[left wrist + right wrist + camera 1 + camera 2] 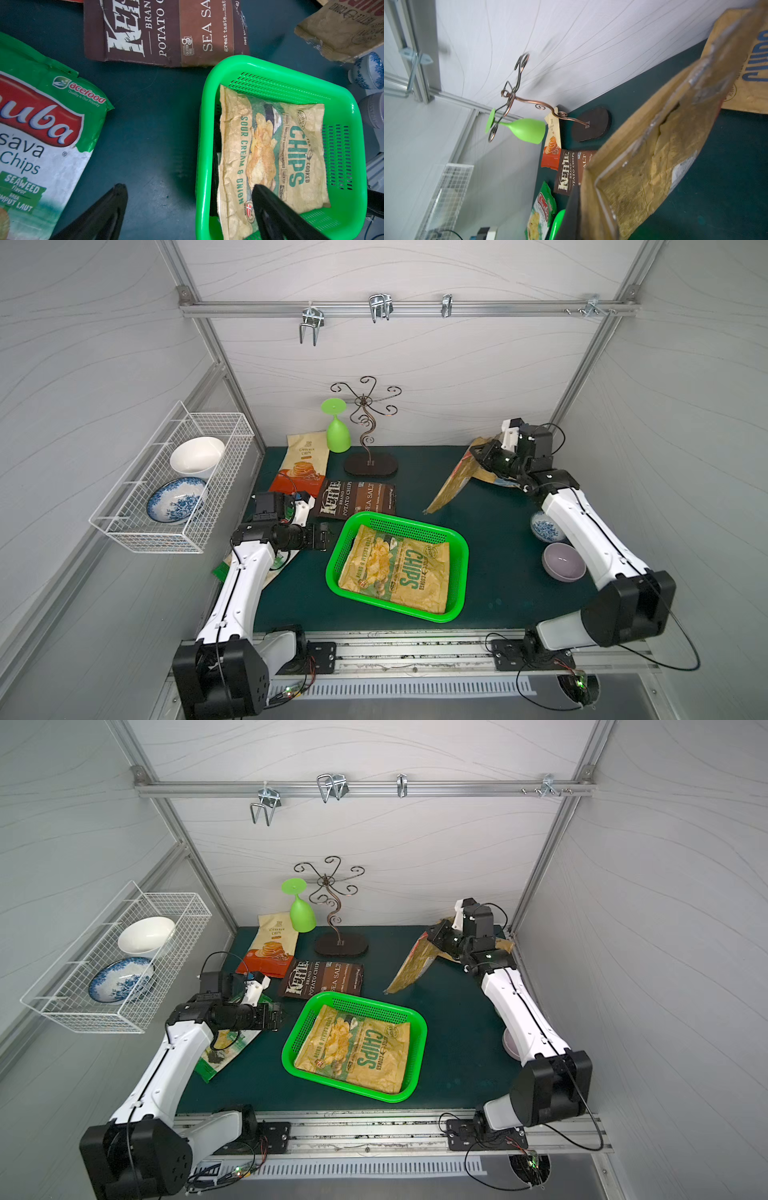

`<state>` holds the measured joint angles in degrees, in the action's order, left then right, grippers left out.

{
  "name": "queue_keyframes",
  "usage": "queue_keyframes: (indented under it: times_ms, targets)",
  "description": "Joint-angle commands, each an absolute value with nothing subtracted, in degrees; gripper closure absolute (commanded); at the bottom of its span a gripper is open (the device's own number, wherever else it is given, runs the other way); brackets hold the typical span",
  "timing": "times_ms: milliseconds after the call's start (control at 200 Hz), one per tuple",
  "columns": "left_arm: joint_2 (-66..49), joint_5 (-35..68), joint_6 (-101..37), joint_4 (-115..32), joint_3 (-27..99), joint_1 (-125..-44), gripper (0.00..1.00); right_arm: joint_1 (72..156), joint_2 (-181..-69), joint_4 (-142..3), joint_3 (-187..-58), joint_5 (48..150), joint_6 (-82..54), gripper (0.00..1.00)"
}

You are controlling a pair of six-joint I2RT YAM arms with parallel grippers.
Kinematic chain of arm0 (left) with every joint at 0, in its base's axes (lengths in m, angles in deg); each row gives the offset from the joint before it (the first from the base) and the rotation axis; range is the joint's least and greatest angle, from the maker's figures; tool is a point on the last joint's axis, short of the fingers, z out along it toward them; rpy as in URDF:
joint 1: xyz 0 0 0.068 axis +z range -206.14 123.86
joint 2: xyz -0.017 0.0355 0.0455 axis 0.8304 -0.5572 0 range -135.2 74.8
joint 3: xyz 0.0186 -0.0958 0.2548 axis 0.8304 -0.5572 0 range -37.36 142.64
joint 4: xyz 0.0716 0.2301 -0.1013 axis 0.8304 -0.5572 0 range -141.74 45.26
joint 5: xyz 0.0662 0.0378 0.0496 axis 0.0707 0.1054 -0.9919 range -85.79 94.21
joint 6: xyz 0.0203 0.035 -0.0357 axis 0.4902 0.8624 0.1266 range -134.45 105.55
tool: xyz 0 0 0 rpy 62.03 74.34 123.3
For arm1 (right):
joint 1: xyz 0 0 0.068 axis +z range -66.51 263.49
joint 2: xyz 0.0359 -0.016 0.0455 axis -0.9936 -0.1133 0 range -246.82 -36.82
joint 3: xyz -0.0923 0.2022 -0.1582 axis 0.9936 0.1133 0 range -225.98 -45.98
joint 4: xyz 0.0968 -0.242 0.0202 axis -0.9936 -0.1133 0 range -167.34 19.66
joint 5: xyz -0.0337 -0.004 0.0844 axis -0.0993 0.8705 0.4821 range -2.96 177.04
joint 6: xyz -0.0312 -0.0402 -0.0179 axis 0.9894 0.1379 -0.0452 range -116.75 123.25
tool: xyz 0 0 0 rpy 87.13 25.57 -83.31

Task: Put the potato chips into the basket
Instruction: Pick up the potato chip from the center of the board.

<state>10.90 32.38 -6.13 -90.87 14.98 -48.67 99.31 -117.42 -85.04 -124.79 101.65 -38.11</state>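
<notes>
In both top views the basket (407, 531), mid-table, holds one CHIPS bag (399, 572). At its 9 o'clock my left gripper (326, 536) gapes empty; at 1 o'clock my right gripper (476, 452) pinches a tilted tan bag (453, 485). Left wrist: something dark (216, 166) under the CHIPS bag, unidentifiable. Right wrist: the tan bag hides all but one finger (571, 212).

Six chip bags showing: green-lettered tan bag (395, 568), brown bag (357, 499), cream-orange bag (305, 464), green-white bag (41, 145), lifted tan bag (453, 485), blue-lettered tan bag (747, 68). One green basket (399, 526). Four bowls: white bowl (197, 456), big blue bowl (176, 499), small blue bowl (544, 526), lilac bowl (563, 560). One wire rack (137, 535). One green glass (337, 435). One metal stand (370, 464).
</notes>
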Motion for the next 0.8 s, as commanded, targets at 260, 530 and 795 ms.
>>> queue_keyframes:
  times_ms: [260, 530, 795]
  targets:
    - [9.33, 44.21, 4.89, -103.26, 28.19, -55.74, 0.07, 106.73, -107.81, -88.54, -127.67, 95.53, -32.18, 1.00]
    - [9.96, 50.35, 7.69, -105.94, 33.58, -63.93, 0.11, 114.77, -105.88, -88.28, -129.52, 91.80, -31.38, 1.00]
    - [9.51, 49.49, 9.04, -103.70, 35.06, -70.77, 0.14, 120.22, -107.01, -86.55, -131.06, 92.05, -32.18, 1.00]
